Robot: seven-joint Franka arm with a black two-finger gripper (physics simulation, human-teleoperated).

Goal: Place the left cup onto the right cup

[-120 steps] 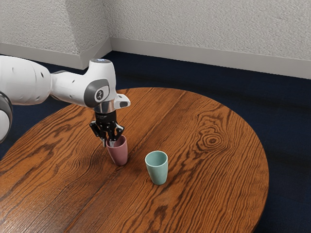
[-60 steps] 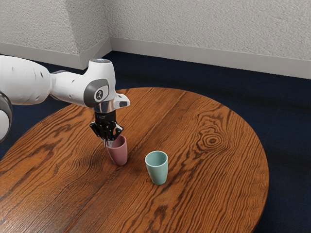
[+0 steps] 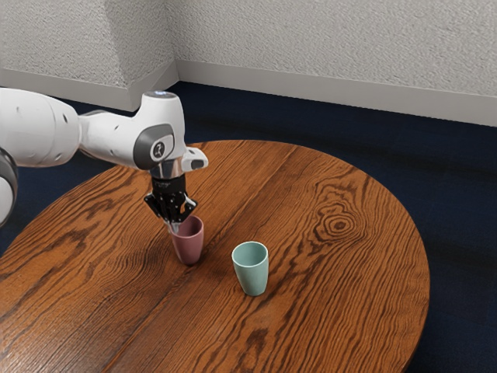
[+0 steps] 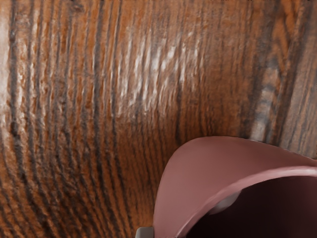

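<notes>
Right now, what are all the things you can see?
pink cup: one, dusty pink, upright on the table, toward the exterior view's left of the other cup
green cup: one, pale blue-green, upright on the table, apart from the pink cup, nothing in it that I can see
table: one, round, reddish-brown wood with dark grain, under both cups
floor: dark blue, all around the table
wall: pale grey, rough, with a light strip along its foot, behind the table
arm: one, white with grey joints, coming in from the exterior view's left
fingers: two, black, closed on the pink cup's rim, one inside the wall and one outside
</notes>
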